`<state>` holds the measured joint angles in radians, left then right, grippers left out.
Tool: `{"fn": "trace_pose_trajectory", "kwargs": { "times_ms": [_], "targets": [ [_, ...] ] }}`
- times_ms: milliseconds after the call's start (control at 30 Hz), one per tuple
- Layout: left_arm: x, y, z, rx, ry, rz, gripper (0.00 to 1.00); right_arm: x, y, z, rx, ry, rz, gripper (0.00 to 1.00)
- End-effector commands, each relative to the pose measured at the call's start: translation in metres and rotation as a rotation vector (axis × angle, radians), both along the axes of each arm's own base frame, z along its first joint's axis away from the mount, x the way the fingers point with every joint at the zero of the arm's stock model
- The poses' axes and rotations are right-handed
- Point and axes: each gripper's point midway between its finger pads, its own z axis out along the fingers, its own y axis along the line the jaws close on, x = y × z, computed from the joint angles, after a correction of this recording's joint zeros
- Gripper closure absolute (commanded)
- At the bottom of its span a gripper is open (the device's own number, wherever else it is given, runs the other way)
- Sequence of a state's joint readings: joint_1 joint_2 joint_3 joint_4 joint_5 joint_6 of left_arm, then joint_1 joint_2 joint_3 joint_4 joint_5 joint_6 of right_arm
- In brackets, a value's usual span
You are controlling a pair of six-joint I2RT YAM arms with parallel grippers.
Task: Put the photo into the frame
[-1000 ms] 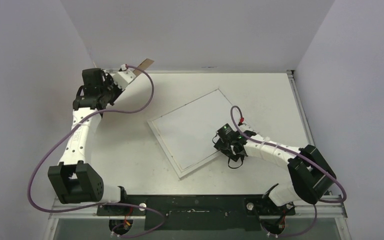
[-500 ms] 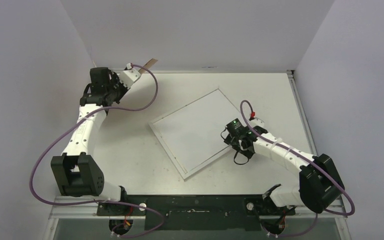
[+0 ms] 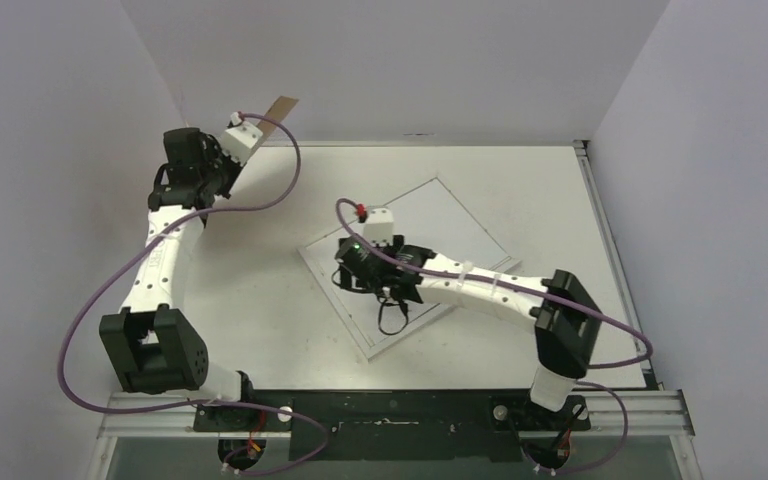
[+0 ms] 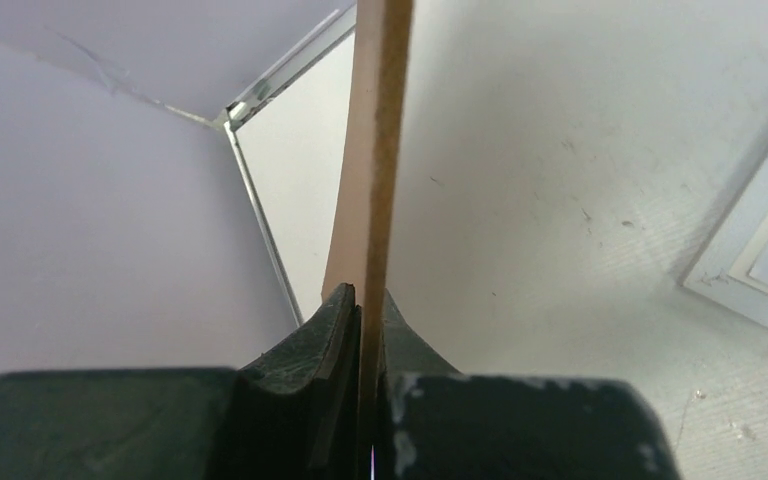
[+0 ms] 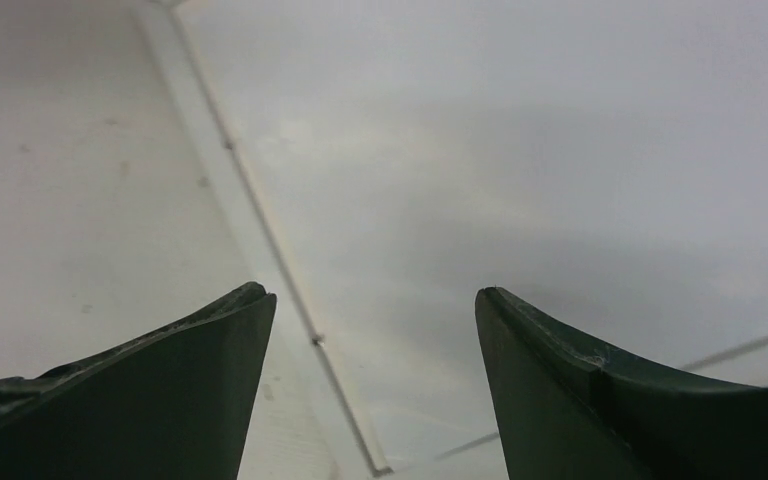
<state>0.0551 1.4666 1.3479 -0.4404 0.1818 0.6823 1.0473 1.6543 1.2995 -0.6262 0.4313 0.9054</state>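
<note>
— Brown thin cardboard board (image 4: 375, 150)?
— Pinched edge-on in my left gripper (image 4: 363, 300), far-left corner.
— White rectangular picture frame (image 3: 450, 215)?
— Flat on the white table (image 3: 250, 300), skewed; my right gripper (image 5: 372, 292) spread over its edge.

- My right gripper (image 5: 372, 292) had its two dark fingers (image 5: 160, 380) spread wide apart.
- Beneath them lay the frame (image 5: 520, 150), pale and flat, its thin edge running diagonally from upper left to a corner low between my fingers.
- The white table (image 5: 60, 200) showed left of that edge.
</note>
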Motion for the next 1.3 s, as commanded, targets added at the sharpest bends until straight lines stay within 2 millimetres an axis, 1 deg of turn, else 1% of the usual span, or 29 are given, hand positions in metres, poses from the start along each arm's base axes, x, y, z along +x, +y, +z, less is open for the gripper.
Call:
{"fn": "trace_pose_trajectory", "kwargs": {
  "times_ms": [0,100,167,267,333,467,800,967,1033,1100,1267],
  "targets": [
    [-0.011,0.010,-0.003,-0.271,0.094,0.153,1.00,0.002,0.078,0.006,-0.071,-0.094,0.303,0.27],
    [-0.014,0.023,-0.002,-0.280,0.109,0.186,1.00,-0.001,0.107,-0.011,-0.088,-0.080,0.404,0.32],
    [-0.016,0.028,-0.002,-0.279,0.112,0.199,1.00,-0.002,0.121,-0.020,-0.099,-0.084,0.452,0.35],
    [-0.018,0.033,-0.002,-0.271,0.111,0.212,1.00,-0.001,0.134,-0.032,-0.152,-0.084,0.492,0.41],
    [-0.020,0.034,-0.003,-0.271,0.114,0.213,1.00,0.002,0.139,-0.035,-0.171,-0.095,0.507,0.43],
    [-0.022,0.035,-0.003,-0.270,0.118,0.214,1.00,0.006,0.143,-0.038,-0.191,-0.111,0.518,0.44],
    [-0.021,0.042,-0.001,-0.273,0.110,0.227,1.00,0.006,0.147,-0.068,-0.238,-0.079,0.549,0.49],
    [-0.021,0.045,0.000,-0.274,0.106,0.233,1.00,0.010,0.147,-0.074,-0.267,-0.090,0.552,0.50],
    [-0.021,0.045,0.000,-0.276,0.107,0.233,1.00,0.010,0.148,-0.075,-0.271,-0.091,0.555,0.52],
    [-0.021,0.045,0.000,-0.273,0.107,0.234,1.00,0.010,0.148,-0.078,-0.274,-0.087,0.559,0.59],
    [-0.022,0.048,0.003,-0.271,0.102,0.239,1.00,0.003,0.147,-0.085,-0.290,-0.074,0.585,0.82]
  ]
}}
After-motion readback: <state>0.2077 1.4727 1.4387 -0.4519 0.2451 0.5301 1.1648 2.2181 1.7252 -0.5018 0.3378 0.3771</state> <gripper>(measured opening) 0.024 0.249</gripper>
